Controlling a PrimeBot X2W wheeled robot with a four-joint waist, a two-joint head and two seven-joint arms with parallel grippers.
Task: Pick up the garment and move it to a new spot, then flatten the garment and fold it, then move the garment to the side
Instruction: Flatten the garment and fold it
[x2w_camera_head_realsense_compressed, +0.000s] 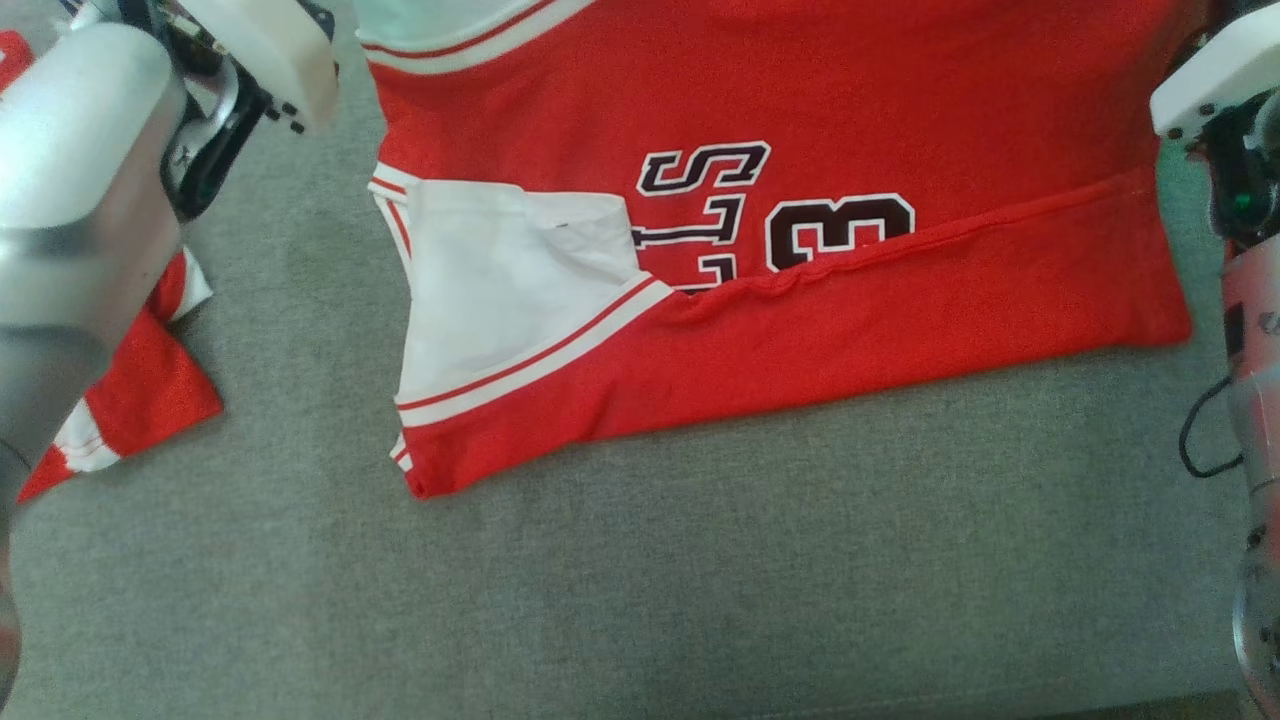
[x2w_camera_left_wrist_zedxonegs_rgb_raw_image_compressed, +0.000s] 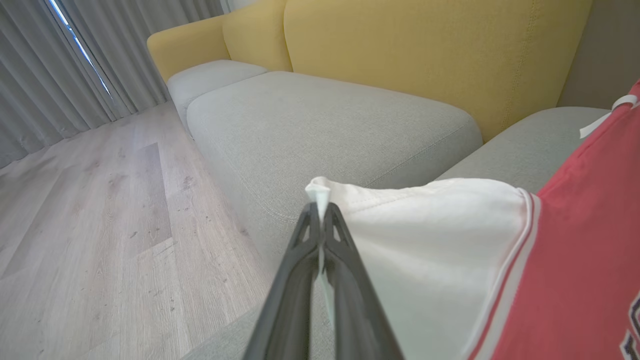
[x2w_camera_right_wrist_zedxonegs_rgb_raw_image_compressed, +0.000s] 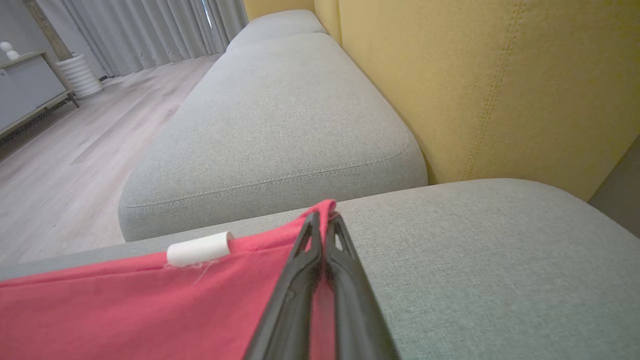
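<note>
Your left jaws are fully closed, pinching a white sleeve corner (x2w_camera_left_wrist_zedxonegs_rgb_raw_image_compressed: 320, 189) of the red jersey (x2w_camera_head_realsense_compressed: 900, 90); a bit of cloth pokes out past the tips. Right jaws are closed too, gripping a red hem corner (x2w_camera_right_wrist_zedxonegs_rgb_raw_image_compressed: 327, 206), with a white tag (x2w_camera_right_wrist_zedxonegs_rgb_raw_image_compressed: 199, 248) just beside them. The jersey spans between both jaws, its lower edge folded over on the grey sofa cushion (x2w_camera_head_realsense_compressed: 700, 600). A second red-white garment (x2w_camera_head_realsense_compressed: 150, 390) lies on the left-jaw side, apart from the jersey.

Red garment (x2w_camera_head_realsense_compressed: 900, 110) — dark, white-edged print, partly folded under: letter "S" and numeral "3" legible; remainder unreadable.
</note>
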